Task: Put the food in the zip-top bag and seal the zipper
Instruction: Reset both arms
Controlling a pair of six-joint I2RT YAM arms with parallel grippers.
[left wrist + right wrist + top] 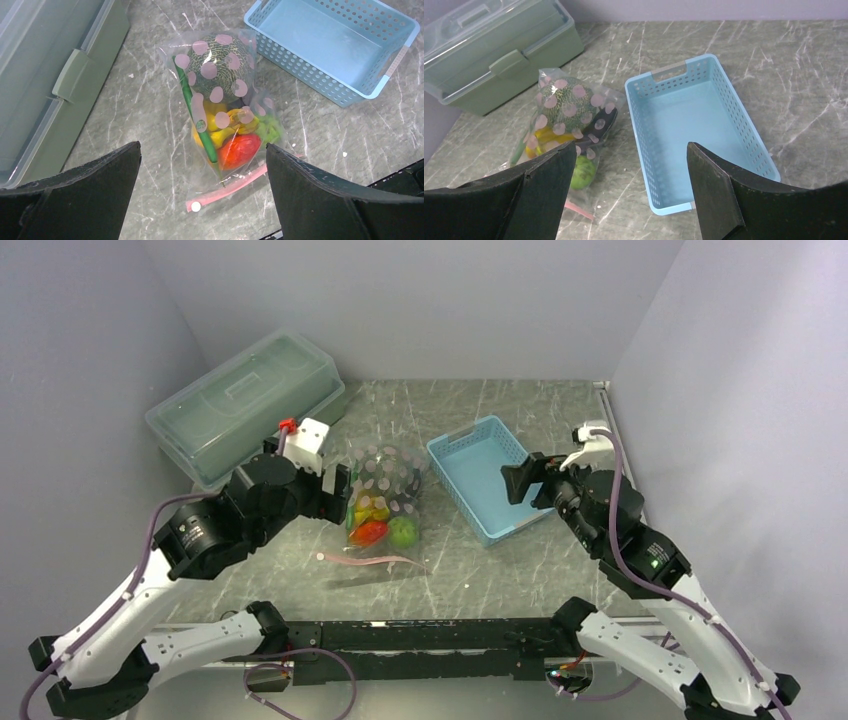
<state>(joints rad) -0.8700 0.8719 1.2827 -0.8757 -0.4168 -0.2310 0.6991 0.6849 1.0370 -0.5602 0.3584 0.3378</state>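
Note:
The zip-top bag (385, 502) lies flat mid-table, clear with pink dots. The food shows through it: a netted green melon (220, 65), yellow bananas (225, 125), a red piece (241, 150), and a bright-green ball (584, 171) at its right side. The pink zipper (232, 186) curves along the near edge of the bag, which is slack. My left gripper (202, 147) hovers open above the bag's near half and touches nothing. My right gripper (631, 145) hangs open beside the basket's right wall, with nothing between its fingers.
A light-blue slatted basket (455, 490) stands empty just right of the bag. A large translucent lidded box (245, 405) sits at the back left, close behind my left arm. Grey walls close in the left, back and right sides.

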